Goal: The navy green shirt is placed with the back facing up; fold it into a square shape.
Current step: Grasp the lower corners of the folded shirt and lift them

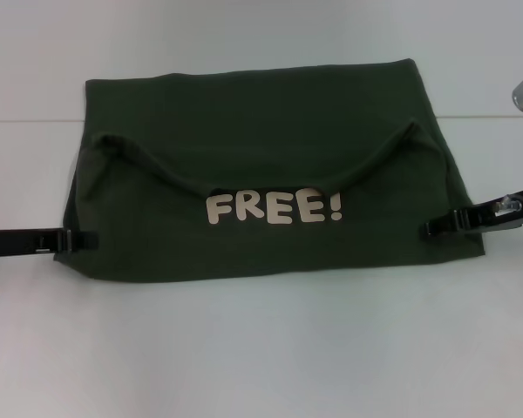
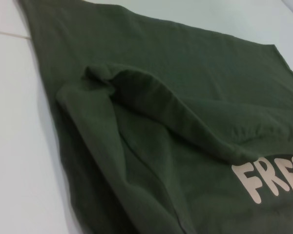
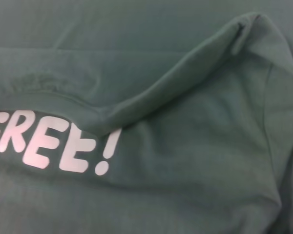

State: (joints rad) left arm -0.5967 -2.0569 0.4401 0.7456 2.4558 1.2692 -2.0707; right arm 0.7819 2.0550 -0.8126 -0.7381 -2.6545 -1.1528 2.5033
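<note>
Lying folded on the white table (image 1: 261, 348), dark olive-green cotton shirt (image 1: 270, 165) with cream "FREE!" lettering (image 1: 274, 207), black left gripper (image 1: 80, 239) clenched on its side edge and black right gripper (image 1: 440, 226) open at the opposite edge.

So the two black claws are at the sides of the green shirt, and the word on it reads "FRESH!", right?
Not quite. The head view shows the left gripper and right gripper at the sides of the navy green shirt, but the cream lettering reads "FREE!".
</note>
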